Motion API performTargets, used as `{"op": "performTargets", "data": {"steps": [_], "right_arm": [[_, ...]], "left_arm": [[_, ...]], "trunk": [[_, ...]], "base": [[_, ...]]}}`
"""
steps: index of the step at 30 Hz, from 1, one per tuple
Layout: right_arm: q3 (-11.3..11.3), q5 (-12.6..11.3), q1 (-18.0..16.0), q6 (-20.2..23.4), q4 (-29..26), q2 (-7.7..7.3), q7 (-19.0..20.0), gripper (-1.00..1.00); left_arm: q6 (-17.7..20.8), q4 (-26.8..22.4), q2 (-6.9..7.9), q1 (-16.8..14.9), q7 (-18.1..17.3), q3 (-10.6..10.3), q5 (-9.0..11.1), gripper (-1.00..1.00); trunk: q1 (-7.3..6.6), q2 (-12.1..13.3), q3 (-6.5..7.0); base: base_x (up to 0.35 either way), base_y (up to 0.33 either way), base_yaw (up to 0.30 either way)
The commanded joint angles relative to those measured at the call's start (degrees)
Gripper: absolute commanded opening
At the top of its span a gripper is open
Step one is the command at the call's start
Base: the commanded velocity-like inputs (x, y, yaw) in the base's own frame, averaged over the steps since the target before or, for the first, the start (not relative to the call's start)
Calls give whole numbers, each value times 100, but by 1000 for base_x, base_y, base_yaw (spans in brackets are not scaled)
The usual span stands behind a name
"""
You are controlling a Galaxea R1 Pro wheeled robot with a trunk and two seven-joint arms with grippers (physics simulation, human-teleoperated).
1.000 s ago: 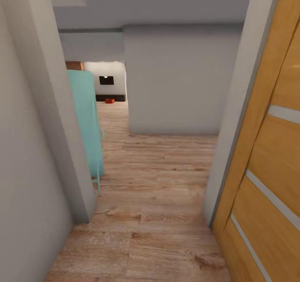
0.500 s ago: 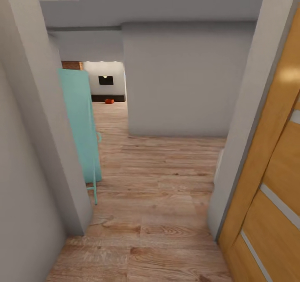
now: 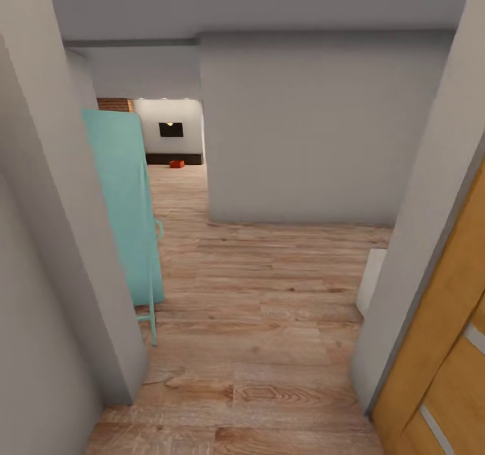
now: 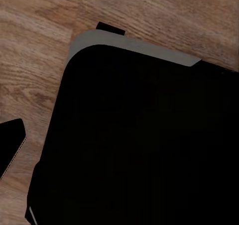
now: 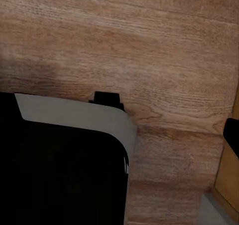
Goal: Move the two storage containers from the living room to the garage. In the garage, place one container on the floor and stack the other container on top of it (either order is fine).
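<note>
- The head view looks through a doorway down a hallway with a light wood plank floor (image 3: 269, 320).
- Grey door-frame walls (image 3: 54, 253) stand close on both sides, and a honey-coloured wooden door (image 3: 448, 347) with pale strips sits open at the right edge.
- A turquoise cabinet-like thing (image 3: 124, 206) with a thin handle and legs stands against the left side, just past the left frame.
- A big grey wall block (image 3: 303, 132) takes up the middle, with the passage running on along its left side.
- Way down that passage there's a lit room with a white wall and a black TV (image 3: 171, 129) above a dark low unit.
- One storage container (image 3: 177, 163) shows as a tiny orange-red box on the plank floor in front of that unit, far from the robot. It's too small to make out anything more.
- A bit of red brick (image 3: 116, 104) peeks out above the turquoise piece.
- A white panel edge (image 3: 370, 280) sticks out low beside the right frame.
- The left wrist view looks down at wood planks and a black body with a grey rim, the robot's base (image 4: 144, 135); a dark tip shows at one edge, and whether the left claw is released or clenched can't be told.
- The right wrist view has the same black, grey-rimmed base (image 5: 64, 160) over planks, plus a sliver of the door, and the right claw's state can't be told either.
</note>
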Motion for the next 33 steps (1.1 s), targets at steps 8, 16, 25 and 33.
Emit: {"op": "performTargets", "data": {"steps": [8,16,25,33], "right_arm": [[48,-42,-5,-27,15,-2,-2,100],[48,-42,-5,-29,15,-3,-2,100],[48,-42,-5,-31,15,-3,-2,100],[48,-42,-5,-32,15,-3,-2,100]], "left_arm": [[8,-2,-3,-1,0,38,10,100],[9,-2,-4,-1,0,37,10,100],[9,-2,-4,-1,0,37,10,100],[9,-2,-2,-1,0,38,10,100]], "trunk": [[3,-2,-5],[3,-2,-5],[3,-2,-5],[3,-2,-5]], "base": [[321,28,0],[323,1,0],[323,0,0],[323,0,0]]}}
